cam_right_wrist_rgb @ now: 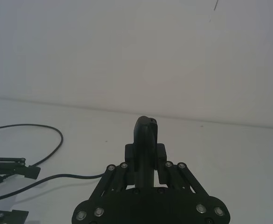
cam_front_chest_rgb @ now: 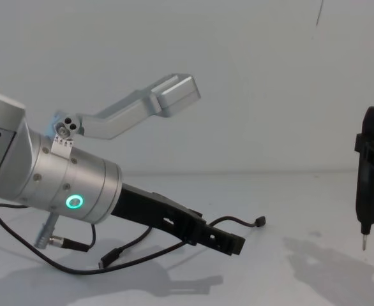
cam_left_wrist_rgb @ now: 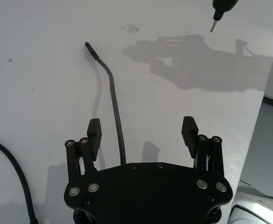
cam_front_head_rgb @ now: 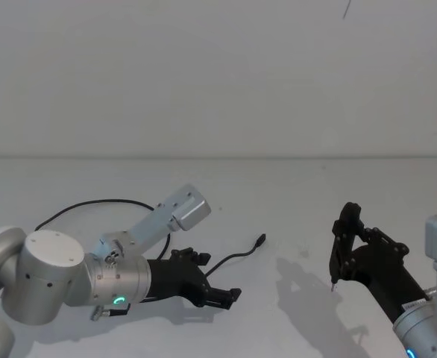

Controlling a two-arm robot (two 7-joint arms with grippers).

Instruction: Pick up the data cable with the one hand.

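The data cable lies on the white table, a thin black cord ending in a small plug. Its far part curves back in a loop behind my left arm. My left gripper is low over the table and open. In the left wrist view the cable runs between the two spread fingers, closer to one of them. From the chest the gripper tilts down toward the table, with the cable plug just beyond it. My right gripper is off to the right, shut on a slim black pointed tool.
A short lead with a silver barrel plug hangs under the left wrist. The tool's tip hovers above the table on the right. The table edge shows in the left wrist view.
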